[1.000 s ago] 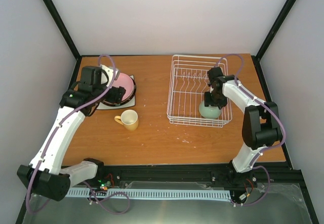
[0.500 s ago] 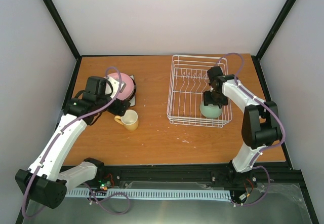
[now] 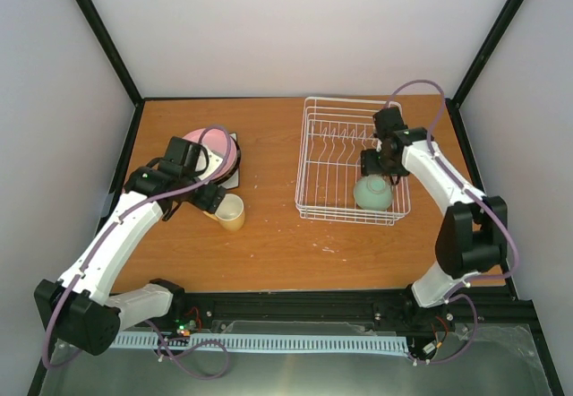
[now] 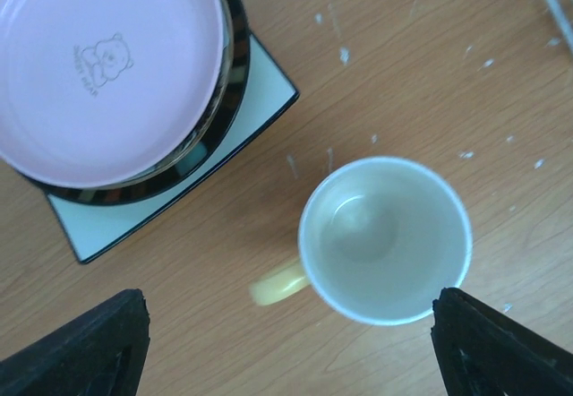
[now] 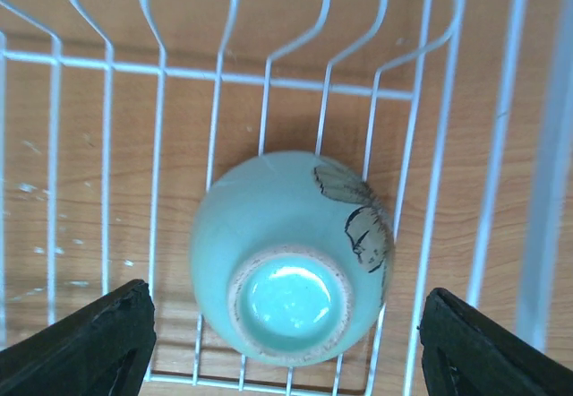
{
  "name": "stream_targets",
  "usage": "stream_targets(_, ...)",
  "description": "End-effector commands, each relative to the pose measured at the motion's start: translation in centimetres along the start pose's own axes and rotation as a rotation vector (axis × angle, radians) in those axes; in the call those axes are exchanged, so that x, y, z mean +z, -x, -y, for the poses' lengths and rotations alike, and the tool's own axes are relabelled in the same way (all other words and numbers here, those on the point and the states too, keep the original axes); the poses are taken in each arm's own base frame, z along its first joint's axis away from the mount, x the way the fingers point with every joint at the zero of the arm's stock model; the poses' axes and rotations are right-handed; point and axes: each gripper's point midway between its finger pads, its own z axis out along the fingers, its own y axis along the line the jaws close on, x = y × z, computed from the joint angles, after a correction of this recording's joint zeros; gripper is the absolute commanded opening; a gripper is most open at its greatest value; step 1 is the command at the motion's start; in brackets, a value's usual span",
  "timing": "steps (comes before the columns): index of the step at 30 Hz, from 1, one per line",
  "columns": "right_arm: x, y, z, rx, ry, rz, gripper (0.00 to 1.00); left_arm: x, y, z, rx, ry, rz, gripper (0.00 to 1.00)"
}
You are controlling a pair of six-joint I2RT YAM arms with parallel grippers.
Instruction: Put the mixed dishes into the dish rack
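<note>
mint-green bowl [image 5: 291, 235] upside-down in dish rack [image 3: 331, 163]

Bowl [image 3: 372, 193] in rack [image 3: 333, 168], mug [image 3: 229, 211] left

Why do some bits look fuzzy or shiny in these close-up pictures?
Left wrist view: the yellow mug looks soft, its handle smeared; the dark-rimmed plate gleams with reflections. Right wrist view: the upturned bowl has a sheen on its base, and the nearest rack wire is thick and blurred. Top view: even light, faint shadows.

Lettering [image 4: 89, 61] on the pink plate [image 4: 143, 20] too small to read
</note>
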Motion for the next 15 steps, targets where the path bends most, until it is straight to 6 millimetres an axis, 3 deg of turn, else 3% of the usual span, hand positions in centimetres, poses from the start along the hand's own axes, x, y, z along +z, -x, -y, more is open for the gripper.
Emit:
stream_targets(1,-5.4,3.0,-0.1,0.005,0.024,0.163,0.8,-0.1,-2.2,-1.3,0.089,0.085,-0.098,0.86)
stream_targets(9,-9.2,4.1,-0.3,-0.005,0.062,0.245,0.8,1.1,-2.1,-0.3,0.115,0.022,-0.116,0.75)
stream_targets(15,-10.2,4.0,-0.4,-0.017,0.077,0.266,0.8,3.3,-2.0,0.2,0.131,-0.017,-0.147,0.7)
